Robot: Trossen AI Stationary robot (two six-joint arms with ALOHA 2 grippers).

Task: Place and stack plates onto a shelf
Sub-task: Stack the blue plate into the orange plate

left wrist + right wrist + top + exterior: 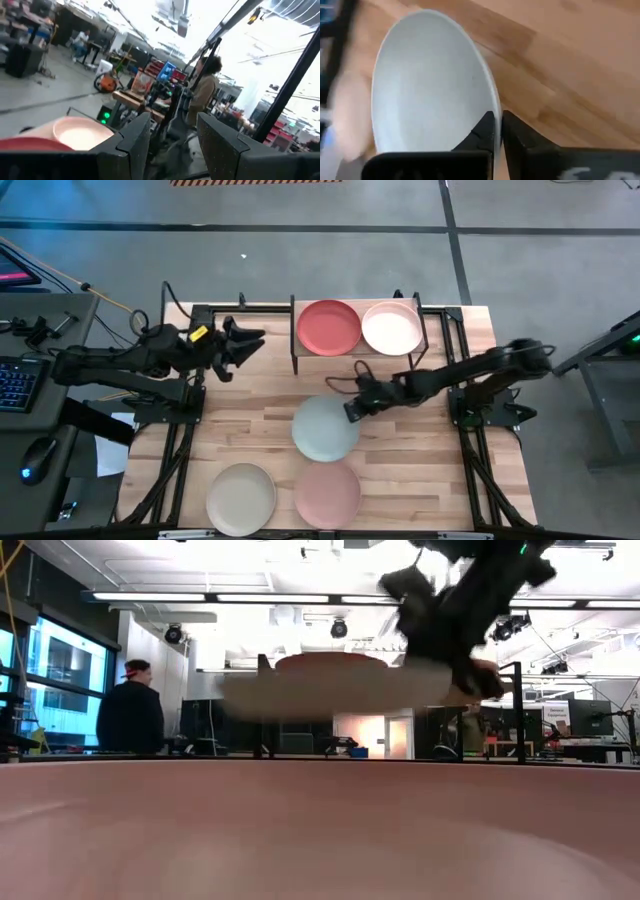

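Note:
The shelf (358, 352) stands at the table's far middle with the red plate (328, 327) and the pale peach plate (391, 328) side by side on its board. My right gripper (351, 409) is shut on the pale blue-grey plate (325, 430), just near of the shelf. The cream-beige plate (240, 498) and the pink plate (327, 495) lie flat near the near edge. A terracotta-tan plate is out of view. My left gripper (252, 342) waits open, raised left of the shelf. My right gripper pinches the pale blue-grey plate's rim (490, 102) on its right far side, one finger (485, 131) over the inner face and the other (517, 140) under the outside. The fingers come from the table's right. In the low view the plate (340, 688) hangs clear of the table, roughly level.
The pink plate's rim (320, 820) fills the front of the low view. Black frame rails (180, 440) run along the table's left and right sides. Bare wood (245, 405) lies left of the held plate. People stand in the room beyond (130, 710).

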